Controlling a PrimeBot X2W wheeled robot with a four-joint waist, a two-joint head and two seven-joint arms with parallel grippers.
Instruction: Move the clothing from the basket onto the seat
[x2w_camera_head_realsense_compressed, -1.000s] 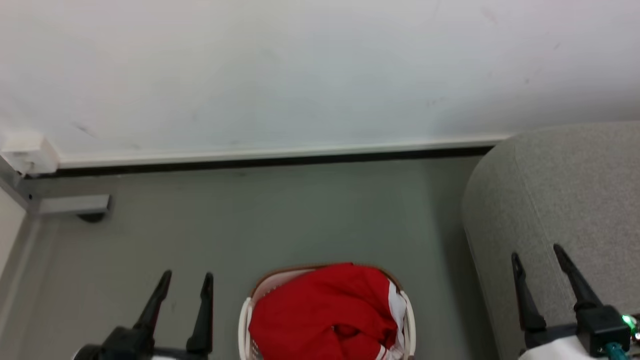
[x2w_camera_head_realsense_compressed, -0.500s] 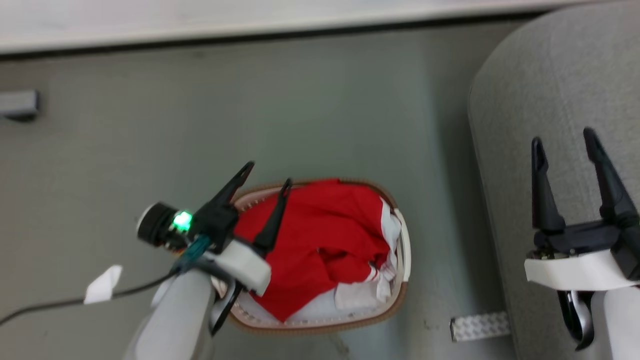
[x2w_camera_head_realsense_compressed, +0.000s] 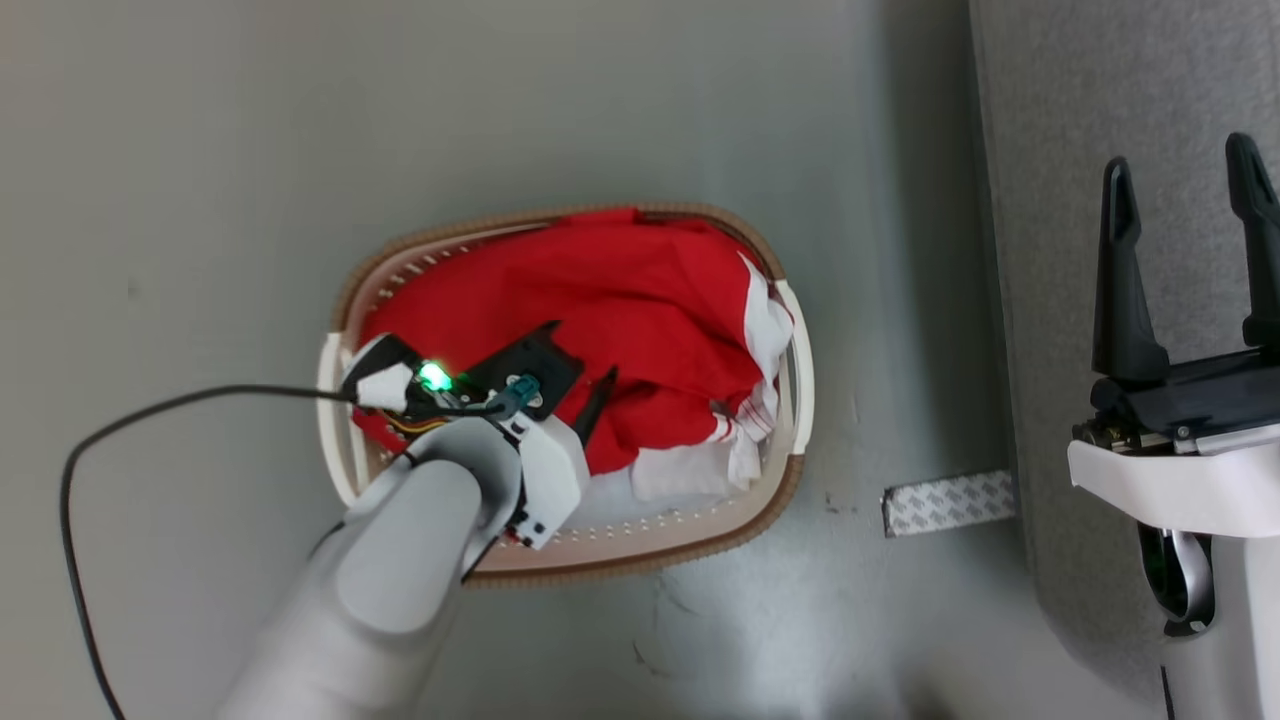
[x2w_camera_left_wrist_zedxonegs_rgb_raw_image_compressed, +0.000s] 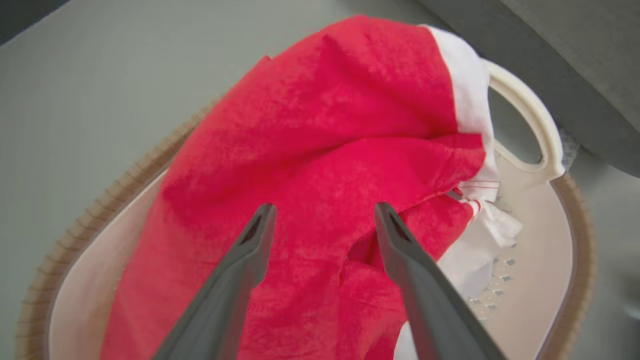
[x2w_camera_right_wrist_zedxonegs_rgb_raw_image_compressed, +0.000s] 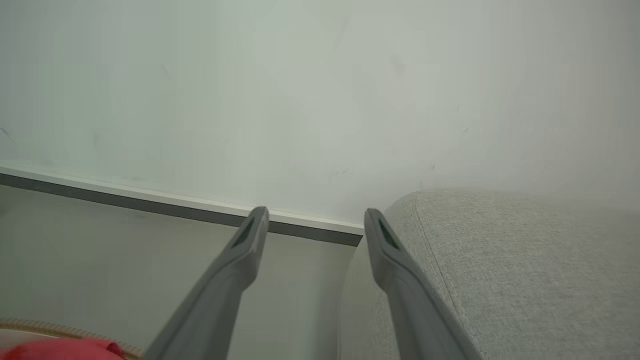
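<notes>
Clothing (x2w_camera_left_wrist_zedxonegs_rgb_raw_image_compressed: 320, 125) lies heaped in the basket (x2w_camera_head_realsense_compressed: 640, 545), my left gripper (x2w_camera_left_wrist_zedxonegs_rgb_raw_image_compressed: 322, 215) spread wide, empty, just above it; a shallow pinch may slip off one fold. My right gripper (x2w_camera_head_realsense_compressed: 1180, 175), equally spread and empty, hovers near the seat (x2w_camera_head_realsense_compressed: 1050, 250).

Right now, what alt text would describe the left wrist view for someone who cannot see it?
Open left end effector pointing at red clothing with white bands, heaped in a white, brown-rimmed laundry basket on a grey floor.
</notes>
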